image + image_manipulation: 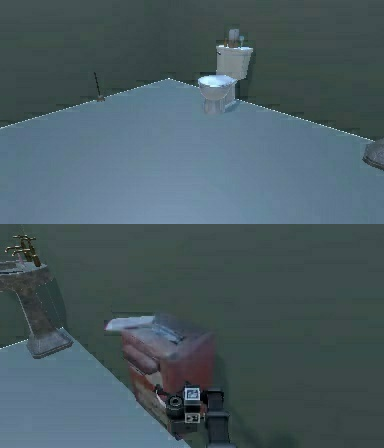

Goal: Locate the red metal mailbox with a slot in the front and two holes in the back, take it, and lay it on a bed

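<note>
A red boxy thing (172, 352) with a pale grey top stands at the foot of the dark wall in the middle of the arm side view; its shape is too coarse to tell a slot or holes. My gripper (166, 405) shows low in that view, at the end of the dark arm (216, 429), by the two white marked squares (193, 396). The red box's lower front lies right behind the gripper's far end. I cannot tell whether the gripper holds anything, or whether it touches the box.
A pedestal sink (35, 304) with a gold tap (22, 248) stands at the arm side view's left. In the forward view a white toilet (222, 80) sits in the far corner, a thin dark brush (99, 90) by the left wall, and a grey rounded edge (375, 153) at the right. Pale floor (170, 160) lies ahead.
</note>
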